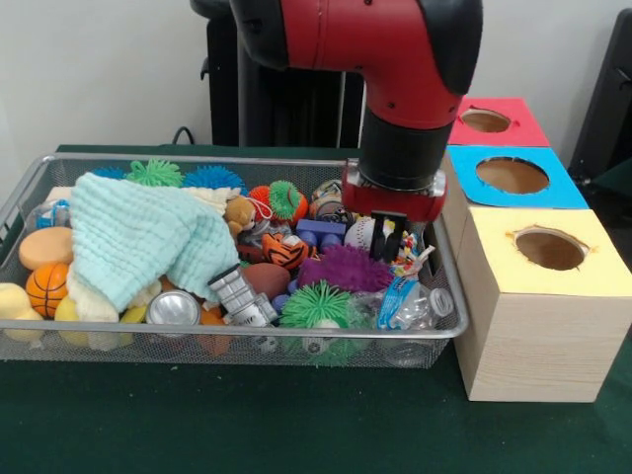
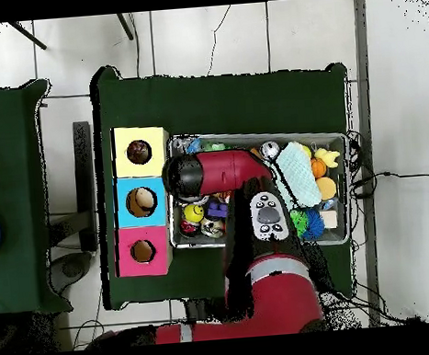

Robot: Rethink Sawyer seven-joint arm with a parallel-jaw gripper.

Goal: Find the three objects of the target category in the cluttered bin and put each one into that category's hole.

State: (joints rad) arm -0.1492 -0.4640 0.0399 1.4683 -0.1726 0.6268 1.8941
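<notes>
Got gripper (image 1: pixel 392 244) hanging over bin's (image 1: pixel 30 183) right end, fingers spread, empty, just above purple toy (image 1: pixel 346 267).

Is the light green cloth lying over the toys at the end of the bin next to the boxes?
No, in the front view the light green cloth covers toys at the end of the wire bin far from the boxes.

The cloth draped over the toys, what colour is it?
Pale mint green, a crinkly cloth; the front view shows it best.
</notes>
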